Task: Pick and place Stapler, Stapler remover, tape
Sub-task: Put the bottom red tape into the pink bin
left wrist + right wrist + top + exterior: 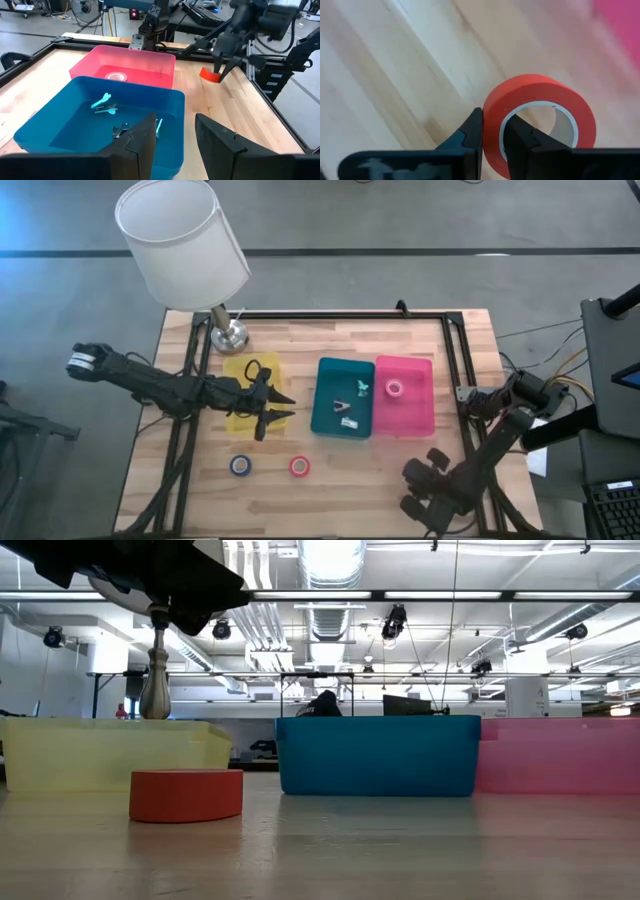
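My right gripper is shut on a red tape roll. In the left wrist view that gripper points down over the wood near the table's right rail, with the roll below it. My left gripper is open and holds nothing. It hovers at the yellow tray's right edge, facing the teal tray. A red roll and a blue roll lie flat on the table. Another roll lies in the pink tray. A black stapler sits in the yellow tray. My right gripper has the red roll by its wall, one finger inside the open centre and the other outside. The fingers come from above, pointing down. Whether the roll's lower edge still touches the wood, I cannot tell.
Small staple removers lie in the teal tray. A lamp with a white shade stands at the far left corner. Black rails frame the table. Bare wood lies along the near edge.
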### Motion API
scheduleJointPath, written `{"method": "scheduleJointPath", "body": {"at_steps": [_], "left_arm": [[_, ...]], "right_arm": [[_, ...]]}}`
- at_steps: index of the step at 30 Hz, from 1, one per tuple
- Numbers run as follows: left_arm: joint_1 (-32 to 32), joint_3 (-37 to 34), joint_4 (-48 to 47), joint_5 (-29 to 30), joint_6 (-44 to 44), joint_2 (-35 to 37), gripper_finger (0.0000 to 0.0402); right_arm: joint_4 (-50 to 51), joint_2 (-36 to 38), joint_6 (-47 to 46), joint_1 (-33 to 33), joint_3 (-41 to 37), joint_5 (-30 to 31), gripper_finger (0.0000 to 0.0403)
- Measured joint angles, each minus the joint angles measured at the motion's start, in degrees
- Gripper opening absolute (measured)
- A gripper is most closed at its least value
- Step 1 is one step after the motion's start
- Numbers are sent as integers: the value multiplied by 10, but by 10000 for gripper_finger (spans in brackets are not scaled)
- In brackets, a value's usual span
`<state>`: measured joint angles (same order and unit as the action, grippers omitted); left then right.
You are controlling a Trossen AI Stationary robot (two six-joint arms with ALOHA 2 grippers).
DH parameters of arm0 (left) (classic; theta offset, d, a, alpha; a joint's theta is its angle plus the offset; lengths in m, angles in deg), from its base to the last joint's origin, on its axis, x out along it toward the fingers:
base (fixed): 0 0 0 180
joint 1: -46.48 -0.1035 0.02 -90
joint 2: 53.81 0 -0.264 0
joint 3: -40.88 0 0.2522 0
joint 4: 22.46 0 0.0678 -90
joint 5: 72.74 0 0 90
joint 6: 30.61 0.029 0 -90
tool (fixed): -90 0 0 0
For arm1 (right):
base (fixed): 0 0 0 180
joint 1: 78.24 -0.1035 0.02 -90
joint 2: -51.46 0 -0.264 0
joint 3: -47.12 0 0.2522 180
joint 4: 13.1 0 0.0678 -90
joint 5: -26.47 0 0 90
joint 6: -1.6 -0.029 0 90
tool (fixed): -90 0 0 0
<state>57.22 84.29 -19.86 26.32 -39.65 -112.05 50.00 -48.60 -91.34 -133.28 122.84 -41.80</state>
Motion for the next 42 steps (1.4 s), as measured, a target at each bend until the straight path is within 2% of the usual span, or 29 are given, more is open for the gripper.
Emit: {"method": "scheduleJointPath", "body": {"at_steps": [4,8,11,14,18,22,25,27,31,33,39,42], "left_arm": [[0,0,1,0,-3,0,140],[0,0,6,0,-11,0,140],[0,0,9,0,-18,0,140],[0,0,11,0,-23,0,140],[0,0,12,0,-30,0,140],[0,0,12,0,-36,0,140],[0,0,12,0,-42,0,140],[0,0,12,0,-46,0,140],[0,0,12,0,-50,0,140],[0,0,12,0,-51,0,140],[0,0,12,0,-56,0,140],[0,0,12,0,-59,0,140]], "right_arm": [[1,27,101,1,6,120,53],[2,60,243,8,4,303,53],[2,80,311,22,1,424,54],[3,104,334,49,-1,494,54],[11,121,332,108,-5,532,54],[12,125,333,180,-9,508,54],[13,121,328,237,-10,446,54],[15,120,316,276,-10,372,54],[39,119,291,351,-11,187,54],[54,118,269,375,-14,126,54],[60,119,236,392,-58,54,54],[60,119,214,392,-93,46,54]]}}
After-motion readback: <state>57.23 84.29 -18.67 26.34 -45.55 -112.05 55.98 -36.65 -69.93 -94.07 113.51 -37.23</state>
